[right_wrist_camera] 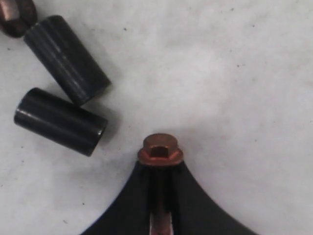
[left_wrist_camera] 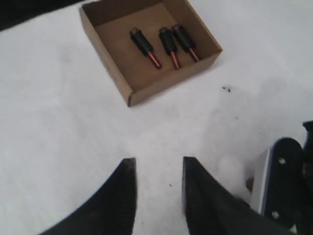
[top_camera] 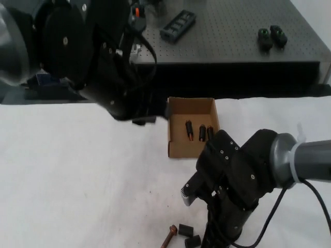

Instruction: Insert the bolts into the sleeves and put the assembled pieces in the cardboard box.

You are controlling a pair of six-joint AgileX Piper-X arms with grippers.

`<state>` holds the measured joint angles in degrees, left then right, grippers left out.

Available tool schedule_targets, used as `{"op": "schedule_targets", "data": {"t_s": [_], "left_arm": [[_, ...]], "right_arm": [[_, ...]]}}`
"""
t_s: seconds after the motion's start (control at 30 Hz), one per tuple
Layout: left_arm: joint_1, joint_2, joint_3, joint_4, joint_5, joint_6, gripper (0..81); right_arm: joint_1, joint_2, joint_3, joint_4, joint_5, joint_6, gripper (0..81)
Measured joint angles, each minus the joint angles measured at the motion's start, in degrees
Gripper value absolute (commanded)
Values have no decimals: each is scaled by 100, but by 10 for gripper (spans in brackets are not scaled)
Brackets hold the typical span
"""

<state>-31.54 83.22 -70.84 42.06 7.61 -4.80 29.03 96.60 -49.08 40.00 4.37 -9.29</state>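
Near, lower centre of high view: right gripper clamped on a bolt, head just past the tips; two sleeves and a spare bolt lie beside it. Mid-frame: cardboard box w/ three assembled pieces. Left gripper spread, empty. Step: insertion. Next needs shank-to-bore alignment, prob. w/ a sleeve steadied.

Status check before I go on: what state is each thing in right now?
Cardboard box: open, three assembled pieces lying inside.
Two sleeves: lying on the cloth, empty.
Loose bolt: lying beside the sleeves.
Right gripper: fingers shut on a held bolt.
Left gripper: fingers open, empty.
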Motion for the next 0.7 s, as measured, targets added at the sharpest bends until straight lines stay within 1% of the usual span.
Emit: {"op": "schedule_targets", "data": {"t_s": [0.03,0.13,0.17,0.3,0.33,0.4,0.43,0.5,0.6,0.7], "left_arm": [[0,0,0,0,0,16,245],[-17,0,121,66,425,167,274],[-35,23,139,107,565,240,290],[-235,301,141,105,773,663,336],[-330,416,141,110,779,783,340],[-654,798,141,154,811,1096,340],[-757,930,124,169,811,1202,340],[-1015,1256,53,202,768,1424,340],[-1396,1680,-147,330,602,1733,340],[-1692,2064,-364,551,299,2008,340]], "right_arm": [[0,-19,0,0,8,-11,9],[-136,-242,61,69,134,-11,9],[-438,-842,208,251,210,5,9],[-979,-2073,480,689,243,103,9],[-1144,-2427,577,827,243,144,9],[-1444,-3063,756,1101,256,207,9],[-1760,-3757,926,1363,257,258,9],[-2014,-4392,1091,1554,201,286,9],[-2278,-5097,1230,1741,95,335,9],[-2394,-5424,1229,1838,18,395,9]]}}
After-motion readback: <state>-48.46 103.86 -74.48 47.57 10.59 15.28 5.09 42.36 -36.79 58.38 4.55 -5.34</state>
